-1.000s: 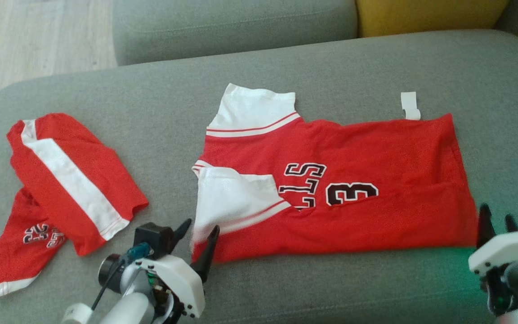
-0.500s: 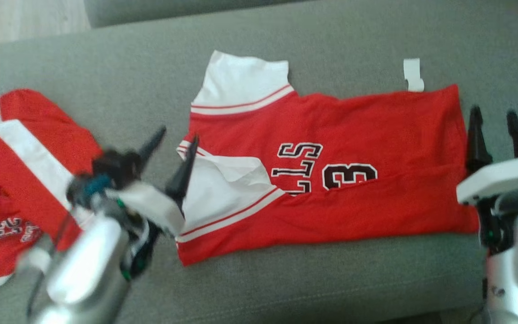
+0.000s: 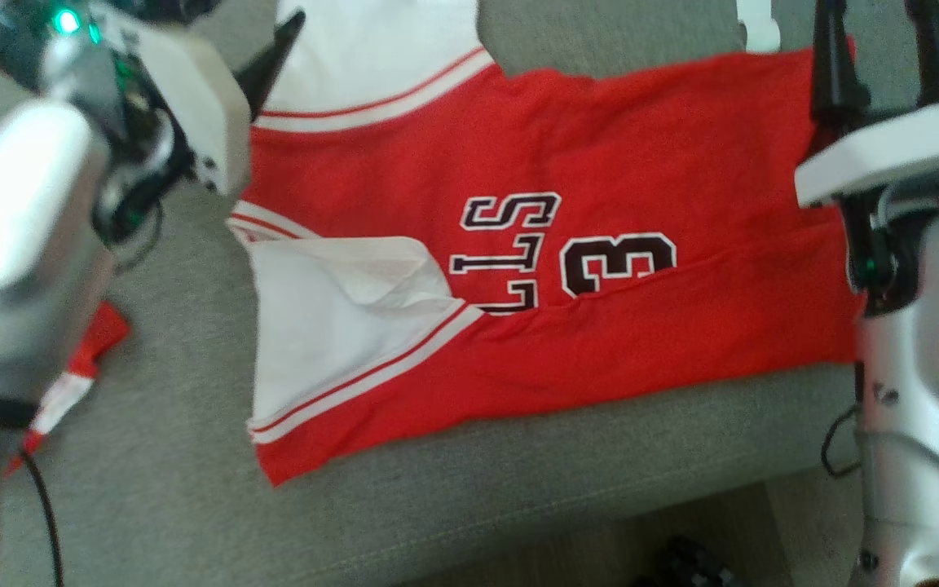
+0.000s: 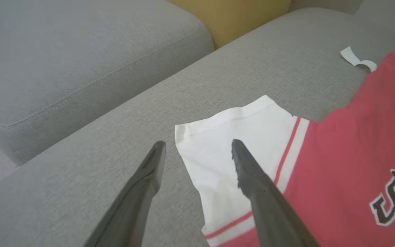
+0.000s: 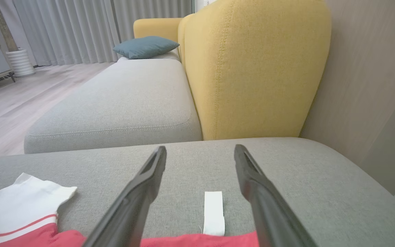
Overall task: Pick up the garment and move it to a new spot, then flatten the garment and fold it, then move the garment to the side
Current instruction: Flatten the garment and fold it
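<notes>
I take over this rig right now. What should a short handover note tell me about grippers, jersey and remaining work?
Left gripper: open, empty, over the far white sleeve.
Right gripper: open, empty, over the far corner by the white tag.
Red jersey: flat on the grey sofa cushion, near long edge folded over the lettering.
To do: probably fold the far edge in, finish folding, move it aside.

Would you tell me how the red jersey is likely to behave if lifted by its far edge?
The jersey will probably drape limply: it lies flat with soft creases. Its folded-in white sleeve may well flop open. It looks thin, so likely light.
</notes>
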